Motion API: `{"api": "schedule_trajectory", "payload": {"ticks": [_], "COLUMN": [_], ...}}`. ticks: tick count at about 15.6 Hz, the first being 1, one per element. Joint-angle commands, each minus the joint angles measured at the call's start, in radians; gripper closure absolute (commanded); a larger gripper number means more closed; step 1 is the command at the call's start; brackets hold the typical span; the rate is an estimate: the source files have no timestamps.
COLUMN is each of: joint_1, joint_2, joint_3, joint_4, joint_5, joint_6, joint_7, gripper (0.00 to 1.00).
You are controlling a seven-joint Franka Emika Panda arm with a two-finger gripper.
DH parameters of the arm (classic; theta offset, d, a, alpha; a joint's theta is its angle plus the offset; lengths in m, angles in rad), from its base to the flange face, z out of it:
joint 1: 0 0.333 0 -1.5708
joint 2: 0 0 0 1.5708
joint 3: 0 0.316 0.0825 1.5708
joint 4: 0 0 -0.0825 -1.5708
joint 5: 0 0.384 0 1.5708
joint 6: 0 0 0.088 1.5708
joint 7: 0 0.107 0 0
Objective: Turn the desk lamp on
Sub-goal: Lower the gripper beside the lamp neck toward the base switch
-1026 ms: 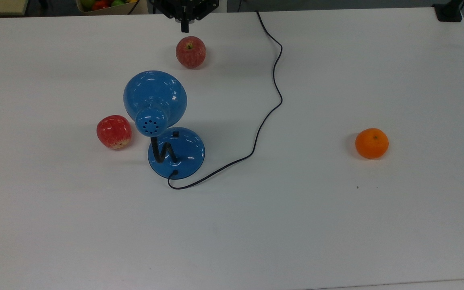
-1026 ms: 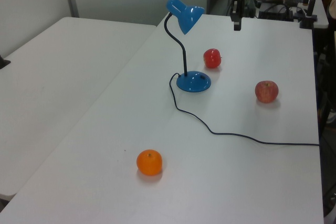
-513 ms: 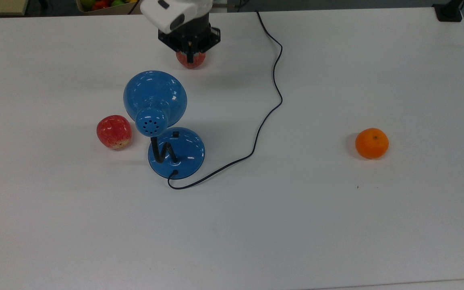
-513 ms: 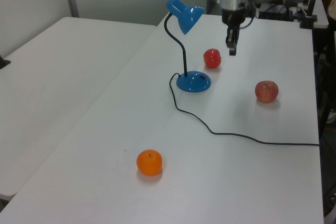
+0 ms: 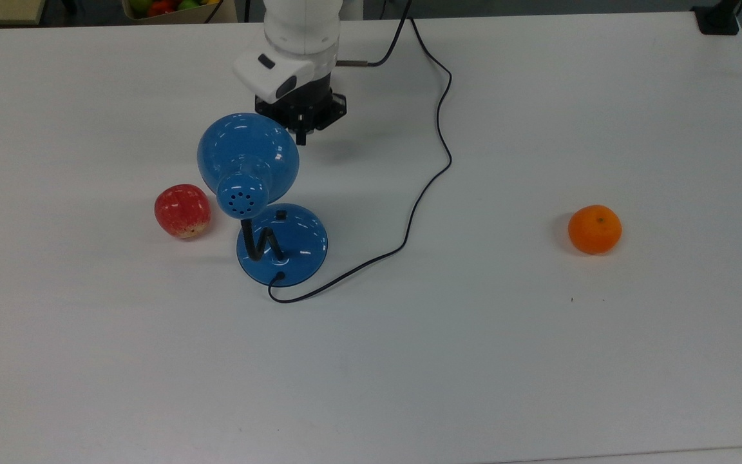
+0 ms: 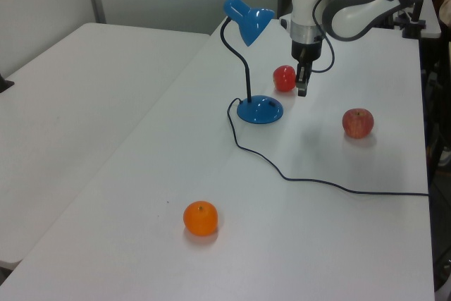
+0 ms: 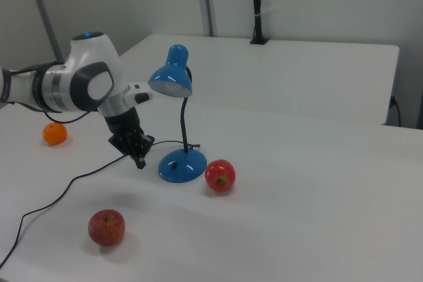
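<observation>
Glossy blue dome-shade desk lamp (image 5: 261, 193), bent gooseneck; gripper (image 6: 301, 90) above table

Top view: arm (image 5: 300, 38) cut off by upper edge; it covers the apple seen in the left view (image 6: 358, 123) and right view (image 7: 106, 226). Lamp shade (image 5: 248, 154) hides part of the base (image 5: 294, 248) and the gooseneck's upper run. Cord (image 5: 438, 122) passes under the arm's cable at the upper edge; in the left view it runs off the right edge. Crate of fruit (image 5: 171, 8), upper left, cropped. Switch (image 5: 281, 215) too small to read.
</observation>
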Motion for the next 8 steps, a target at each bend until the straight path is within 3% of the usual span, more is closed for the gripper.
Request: {"api": "schedule_trajectory", "payload": {"ticks": [1, 8], "joint_1": [-0.025, -0.077], "joint_2": [0.034, 0.119], "joint_3": [-0.004, -0.006], "joint_4": [-0.024, -0.017], "joint_5": [-0.013, -0.016], "joint_6": [0.126, 0.352], "joint_7": [0.024, 0.096], "gripper": [1.0, 1.0]}}
